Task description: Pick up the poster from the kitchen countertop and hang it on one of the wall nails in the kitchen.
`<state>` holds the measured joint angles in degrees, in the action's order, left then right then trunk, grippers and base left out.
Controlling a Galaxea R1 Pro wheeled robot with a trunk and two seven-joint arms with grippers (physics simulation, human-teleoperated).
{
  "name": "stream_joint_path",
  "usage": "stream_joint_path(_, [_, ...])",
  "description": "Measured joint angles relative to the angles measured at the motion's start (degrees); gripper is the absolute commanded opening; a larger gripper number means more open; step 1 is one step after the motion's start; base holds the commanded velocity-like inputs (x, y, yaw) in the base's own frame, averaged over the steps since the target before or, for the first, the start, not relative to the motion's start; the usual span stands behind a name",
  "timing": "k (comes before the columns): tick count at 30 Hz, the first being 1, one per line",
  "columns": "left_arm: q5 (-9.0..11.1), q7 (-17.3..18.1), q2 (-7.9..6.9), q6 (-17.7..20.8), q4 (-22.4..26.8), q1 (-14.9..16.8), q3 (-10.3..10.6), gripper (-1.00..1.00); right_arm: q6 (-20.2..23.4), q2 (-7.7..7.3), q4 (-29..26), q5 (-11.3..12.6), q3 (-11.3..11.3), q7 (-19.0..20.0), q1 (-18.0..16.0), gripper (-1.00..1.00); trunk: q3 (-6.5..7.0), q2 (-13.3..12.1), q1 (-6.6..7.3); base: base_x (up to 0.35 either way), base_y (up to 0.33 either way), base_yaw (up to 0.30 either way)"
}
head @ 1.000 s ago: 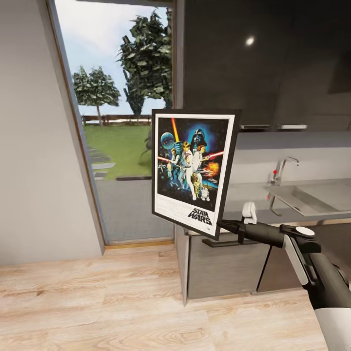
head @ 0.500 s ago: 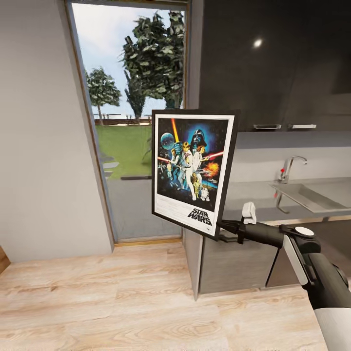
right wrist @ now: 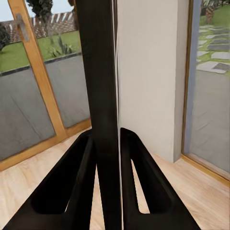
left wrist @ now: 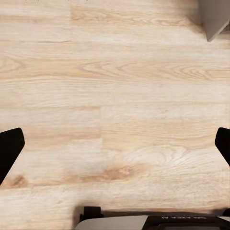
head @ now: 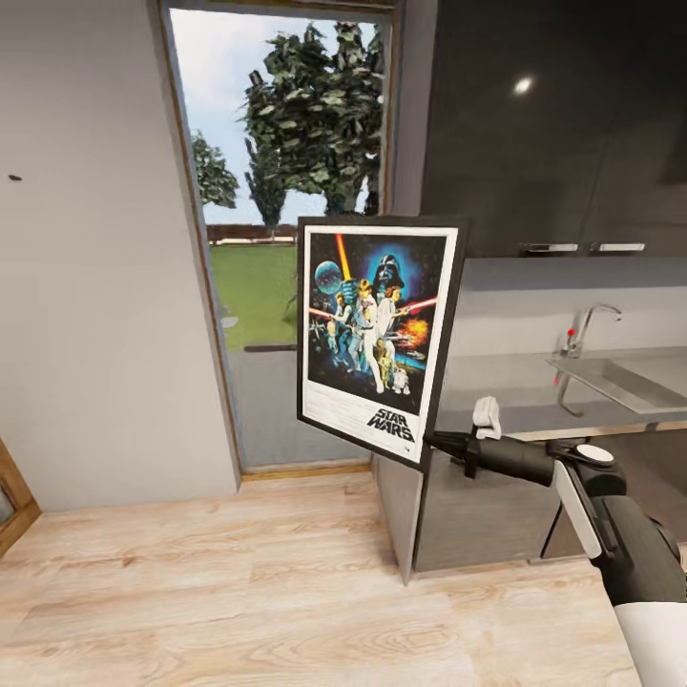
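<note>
The whole head view has slid rightward since a second ago: the tall glass door with trees behind it (head: 286, 239) and the glossy grey kitchen countertop with its steel sink (head: 534, 396) sit further right in the picture, so the camera has turned left while the held thing keeps its place in front of the robot. That turn brings a tiny dark wall nail (head: 14, 177) into sight on the plain off-white wall left of the door, which I judge to be the target coming into range (the carry is still under way, the hanging not yet begun).

The framed portrait Star Wars poster with white border and dark blue artwork (head: 377, 334) stands upright in front of the door's lower right part, clear of the countertop. The right gripper (head: 441, 443) pinches its lower right corner, the black arm reaching forward and left, roughly level. In the right wrist view both black fingers (right wrist: 72, 187) press on the frame's edge (right wrist: 98, 72).

The left gripper's fingertips (left wrist: 9, 148) are spread wide over pale wooden floor (left wrist: 115, 96), holding nothing
</note>
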<state>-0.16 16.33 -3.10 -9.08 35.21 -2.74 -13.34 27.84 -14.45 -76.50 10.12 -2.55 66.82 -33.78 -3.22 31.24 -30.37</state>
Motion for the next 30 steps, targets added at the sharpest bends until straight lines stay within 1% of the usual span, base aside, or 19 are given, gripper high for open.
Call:
stream_joint_path(11, [0.05,0.00,-0.08,0.00,0.01,0.00,-0.01,1.00,-0.05,0.16,0.39,0.13,0.05,-0.15,0.00,-1.00,0.00,0.00,0.00,0.000,0.300,0.000])
stream_joint_path(14, [0.06,0.00,-0.09,0.00,0.02,0.00,0.00,1.00,-0.05,0.21,0.39,0.13,0.09,-0.15,0.00,-1.00,0.00,0.00,0.00,0.000,0.311,0.082])
stream_joint_path(20, [0.07,0.05,-0.09,0.00,0.15,0.00,-0.01,1.00,-0.05,0.21,0.40,0.14,0.11,-0.22,0.00,-1.00,0.00,-0.01,0.00,0.000,0.320,0.217])
stream_joint_path(30, [0.08,0.06,-0.09,0.00,0.27,0.00,-0.01,1.00,-0.05,0.22,0.40,0.14,0.11,-0.24,0.00,-1.00,0.00,-0.01,0.00,0.000,0.326,0.283])
